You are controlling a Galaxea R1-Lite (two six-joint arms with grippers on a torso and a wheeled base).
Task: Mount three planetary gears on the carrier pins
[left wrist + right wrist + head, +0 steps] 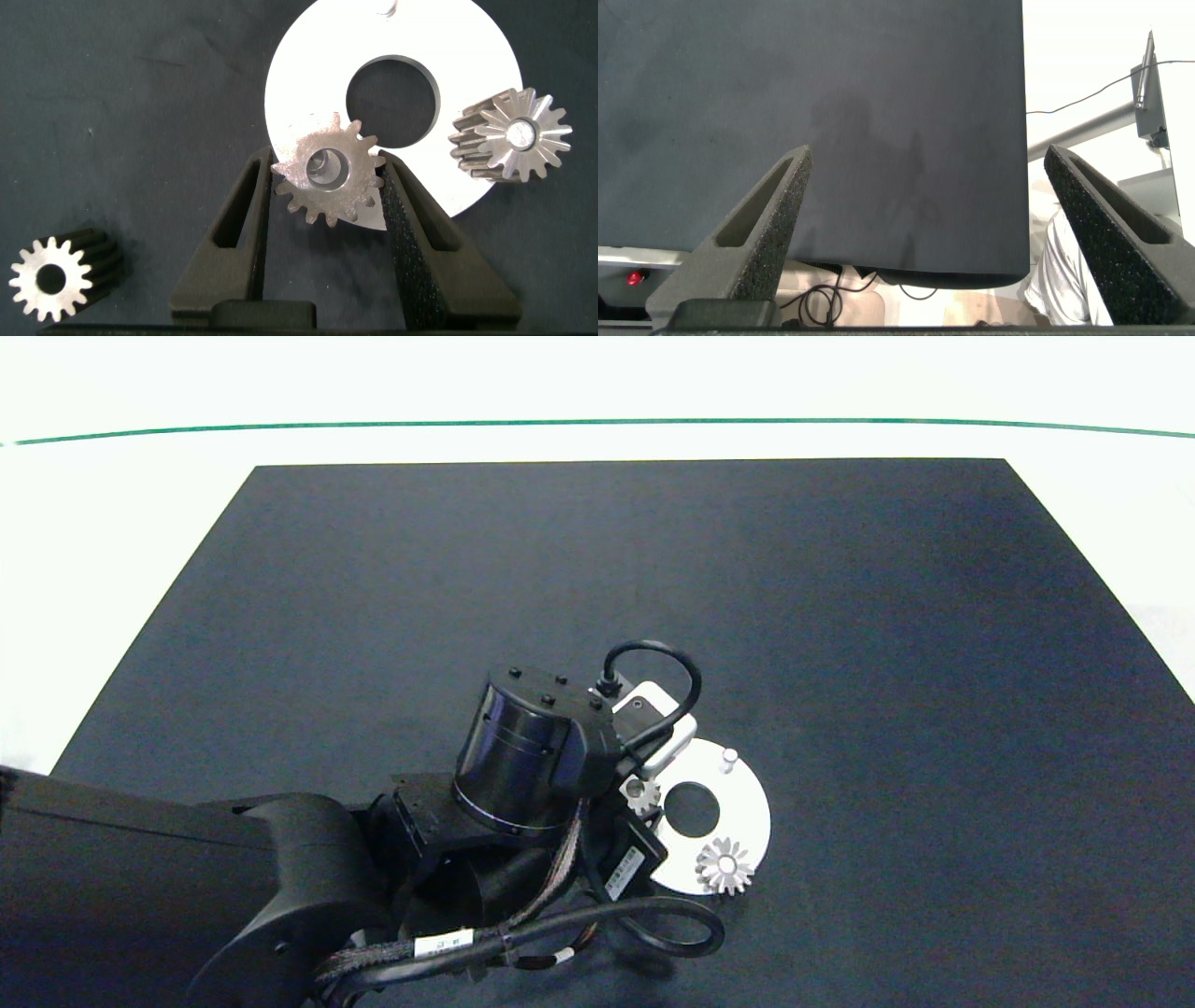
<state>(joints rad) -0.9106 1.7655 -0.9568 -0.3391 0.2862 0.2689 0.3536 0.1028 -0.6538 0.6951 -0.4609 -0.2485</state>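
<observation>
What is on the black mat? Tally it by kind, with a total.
Planetary gears: 3 (one loose on the mat, one in the left gripper, one seated on a pin)
Carrier disc: 1
Bare carrier pins: 2
Total: 6

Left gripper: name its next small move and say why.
Probably lower the gear straight down, then open. The left gripper holds it between its fingers at the edge of the white disc, seemingly over a pin. One gear is already seated.
</observation>
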